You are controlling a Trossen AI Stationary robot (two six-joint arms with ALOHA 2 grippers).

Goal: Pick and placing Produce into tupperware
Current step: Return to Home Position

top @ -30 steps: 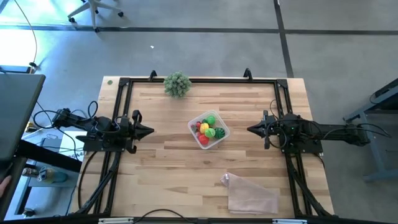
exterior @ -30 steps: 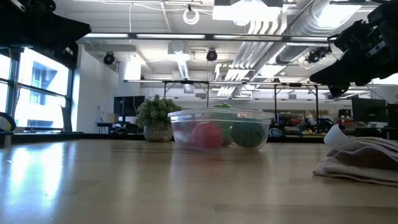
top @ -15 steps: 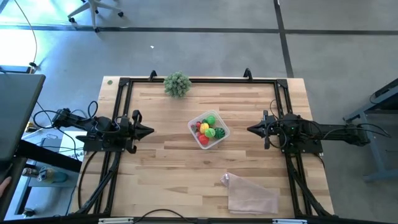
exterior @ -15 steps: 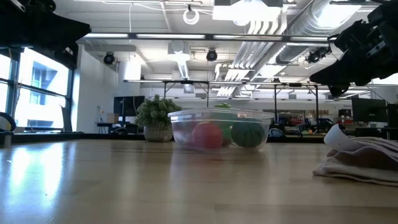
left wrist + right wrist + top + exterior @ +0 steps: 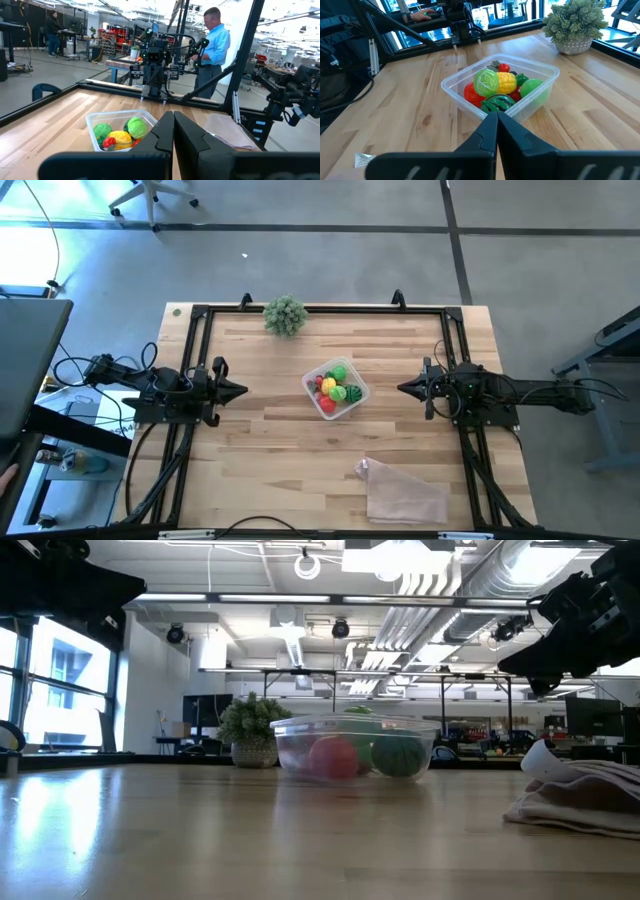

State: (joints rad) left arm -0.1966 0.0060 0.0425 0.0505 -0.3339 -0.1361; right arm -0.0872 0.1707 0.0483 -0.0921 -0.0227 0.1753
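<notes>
The clear tupperware (image 5: 336,388) stands on the middle of the wooden table and holds the produce (image 5: 499,86): a green ball, a yellow piece, red pieces and a dark striped green melon ball. In the low view the tupperware (image 5: 355,748) shows red and green pieces through its wall. My left gripper (image 5: 243,390) hovers shut at the table's left side, pointing toward the tub. My right gripper (image 5: 402,388) hovers shut at the right side, also pointing toward it. Both are well away from the tub.
A bushy grey-green plant (image 5: 285,314) in a pot stands at the table's far edge. A folded pale pinkish cloth (image 5: 402,492) lies flat near the near right corner. A black frame (image 5: 198,315) runs around the table. A person (image 5: 216,47) stands in the room beyond.
</notes>
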